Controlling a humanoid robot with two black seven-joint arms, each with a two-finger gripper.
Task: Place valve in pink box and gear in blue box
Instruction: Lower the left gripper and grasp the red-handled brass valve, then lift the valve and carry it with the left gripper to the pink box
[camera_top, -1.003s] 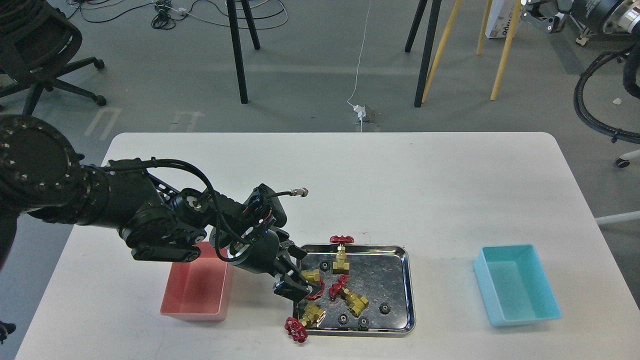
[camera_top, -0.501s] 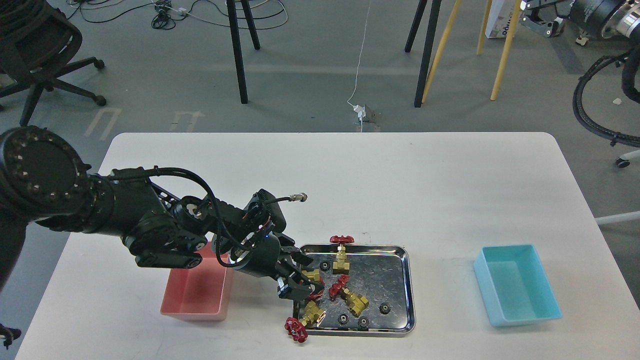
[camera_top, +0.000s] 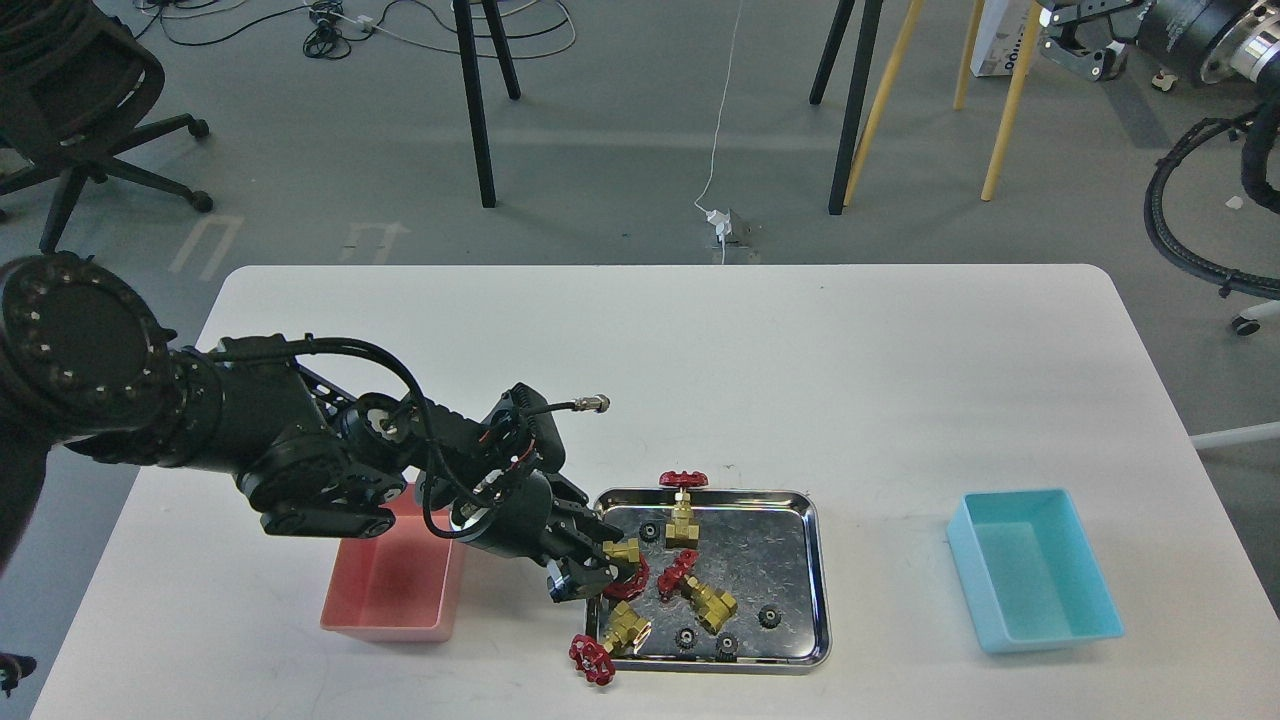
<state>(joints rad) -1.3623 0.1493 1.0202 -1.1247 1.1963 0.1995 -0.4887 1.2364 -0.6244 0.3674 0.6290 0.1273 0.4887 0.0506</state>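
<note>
Lifting straight up would serve best now that the left pincer (camera_top: 592, 572) seems pinched on the valve (camera_top: 626, 565) at the steel tray's (camera_top: 818, 570) left edge, clearing its rim before swinging toward the pink box (camera_top: 395, 585) on the worktop (camera_top: 800, 360).

Bright, even overhead light — soft shadows, glare on the steel tray (camera_top: 812, 560) — sharp focus.

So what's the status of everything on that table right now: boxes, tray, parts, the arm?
Pink box: open-topped, nothing visible inside.
Blue box: open-topped, empty.
Steel tray: holds valves and black gears.
Valve at the tray's left edge: between the left gripper's fingers.
Valve at the front-left corner: handwheel hanging over the rim.
Gear: lying flat in the tray.
</note>
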